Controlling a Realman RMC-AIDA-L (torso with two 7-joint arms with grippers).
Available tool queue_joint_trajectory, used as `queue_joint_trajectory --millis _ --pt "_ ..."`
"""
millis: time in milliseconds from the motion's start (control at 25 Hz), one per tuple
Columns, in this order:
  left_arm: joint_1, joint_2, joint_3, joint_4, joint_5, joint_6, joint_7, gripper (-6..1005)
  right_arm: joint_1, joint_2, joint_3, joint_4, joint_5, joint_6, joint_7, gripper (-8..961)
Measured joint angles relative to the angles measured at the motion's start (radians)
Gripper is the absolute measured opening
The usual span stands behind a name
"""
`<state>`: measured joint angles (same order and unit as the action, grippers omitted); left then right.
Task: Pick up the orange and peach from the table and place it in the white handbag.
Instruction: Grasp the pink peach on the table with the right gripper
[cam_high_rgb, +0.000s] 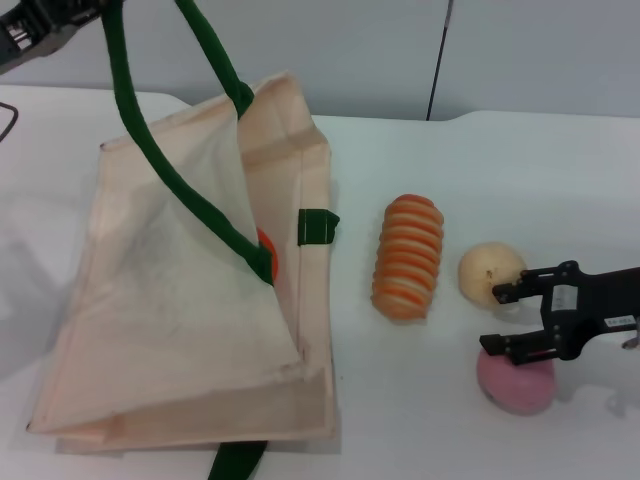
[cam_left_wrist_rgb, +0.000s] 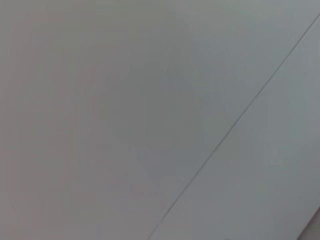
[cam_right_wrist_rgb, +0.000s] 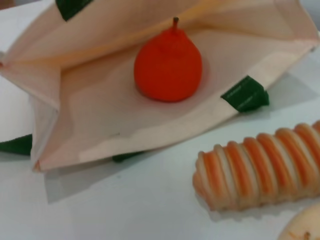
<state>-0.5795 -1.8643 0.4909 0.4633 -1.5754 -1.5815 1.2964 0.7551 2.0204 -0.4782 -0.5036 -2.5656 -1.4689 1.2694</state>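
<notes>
The white handbag (cam_high_rgb: 170, 300) lies on the table with its mouth lifted open; one green handle (cam_high_rgb: 135, 110) rises to the top left, where my left gripper (cam_high_rgb: 40, 30) is. The orange (cam_high_rgb: 266, 245) lies inside the bag; the right wrist view shows it there clearly (cam_right_wrist_rgb: 167, 65), on the bag's inner fabric (cam_right_wrist_rgb: 100, 115). The peach (cam_high_rgb: 515, 385) sits on the table at the front right. My right gripper (cam_high_rgb: 505, 318) is open and empty, just above the peach's far edge, between it and a pale yellow ball (cam_high_rgb: 490, 270).
An orange-and-cream striped roll (cam_high_rgb: 408, 257) lies between the bag and the yellow ball; it also shows in the right wrist view (cam_right_wrist_rgb: 260, 167). A second green handle (cam_high_rgb: 238, 460) lies under the bag's front edge. The left wrist view shows only a grey wall.
</notes>
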Motion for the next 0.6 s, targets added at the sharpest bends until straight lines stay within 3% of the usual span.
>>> queue_joint_trajectory --millis 240,600 --pt "0.003 0.001 -0.008 0.0 0.0 0.0 -0.001 150 -0.003 0.0 0.0 -0.015 -0.06 0.007 0.044 766" --pt "0.006 0.002 -0.008 0.0 0.0 0.0 -0.002 151 -0.004 -0.002 0.001 -0.038 -0.124 -0.093 0.087 766"
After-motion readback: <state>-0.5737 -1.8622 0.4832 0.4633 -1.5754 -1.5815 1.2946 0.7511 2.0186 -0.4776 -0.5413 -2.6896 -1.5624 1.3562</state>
